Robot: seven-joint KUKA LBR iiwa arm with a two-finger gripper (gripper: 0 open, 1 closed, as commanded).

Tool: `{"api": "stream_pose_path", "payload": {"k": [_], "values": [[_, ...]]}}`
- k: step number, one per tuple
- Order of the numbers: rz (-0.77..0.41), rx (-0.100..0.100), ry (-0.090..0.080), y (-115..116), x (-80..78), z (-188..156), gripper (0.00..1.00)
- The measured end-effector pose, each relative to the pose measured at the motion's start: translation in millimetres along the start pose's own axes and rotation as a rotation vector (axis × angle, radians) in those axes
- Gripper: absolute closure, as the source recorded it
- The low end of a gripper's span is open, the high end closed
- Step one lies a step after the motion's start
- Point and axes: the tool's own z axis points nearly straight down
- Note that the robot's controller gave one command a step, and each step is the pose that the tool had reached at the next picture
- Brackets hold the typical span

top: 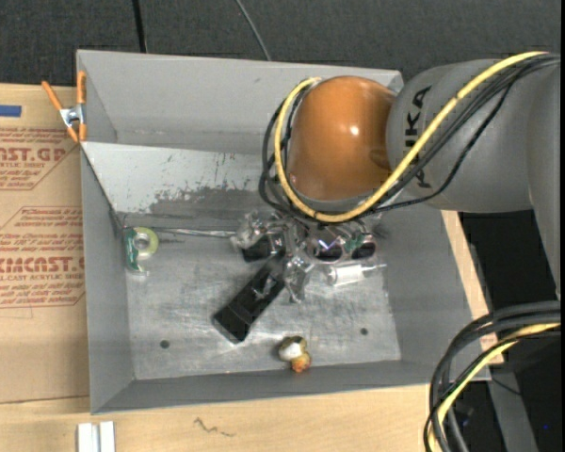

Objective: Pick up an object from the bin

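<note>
The gripper is held over the upper end of a black flat bar at the middle of the bin; its state cannot be told. Bare floor is left toward a tape roll at the left wall.

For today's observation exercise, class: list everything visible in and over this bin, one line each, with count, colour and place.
bin: one, grey metal, centre
black oblong thing: one, black, mid-floor, lying slantwise
ring: one, clear greenish, floor's left side
small lump: one, white and orange, by the front wall
heap of small things: count unclear, metallic and dark, beneath the wrist cover
arm: one, grey, reaching in from the right
wrist cover: one, orange, above the heap
cables: several, yellow and black, looped round the cover
</note>
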Motion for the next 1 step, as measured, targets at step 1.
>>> {"api": "stream_pose_path", "payload": {"k": [1], "values": [[-0.151,0.000,-0.003,-5.7,11.6,78.0,0.00]]}}
